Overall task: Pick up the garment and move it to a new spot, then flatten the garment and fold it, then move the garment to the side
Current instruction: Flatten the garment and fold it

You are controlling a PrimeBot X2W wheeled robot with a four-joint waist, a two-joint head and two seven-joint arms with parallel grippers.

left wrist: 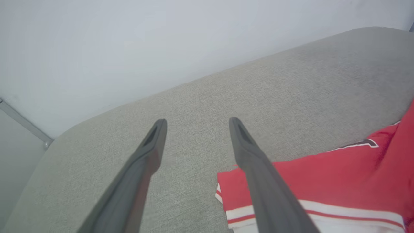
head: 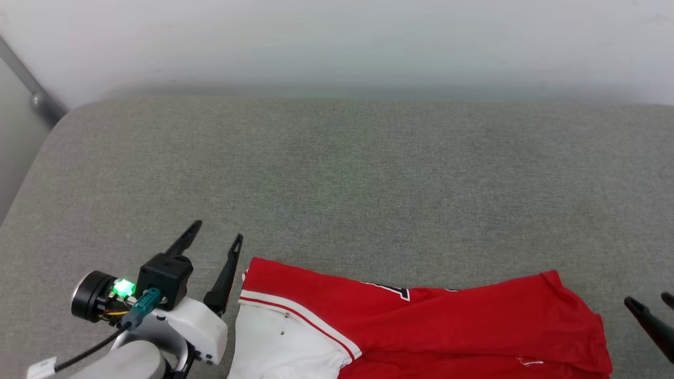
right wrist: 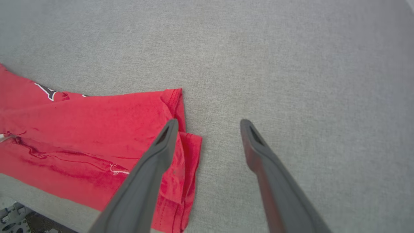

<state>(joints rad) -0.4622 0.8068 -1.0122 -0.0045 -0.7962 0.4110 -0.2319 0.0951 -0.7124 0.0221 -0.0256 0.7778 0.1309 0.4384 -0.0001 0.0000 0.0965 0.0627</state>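
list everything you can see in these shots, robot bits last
jersey T-shirt: one, red with a white sleeve and striped trim, lying at the cushion's near edge
cushion: one, grey fabric, under the shirt
wall: one, white, behind the cushion
metal rail: one, grey, far left by the wall
left gripper: one, dark fingers, open, beside the white sleeve
right gripper: one, dark fingers, open, at the shirt's red end
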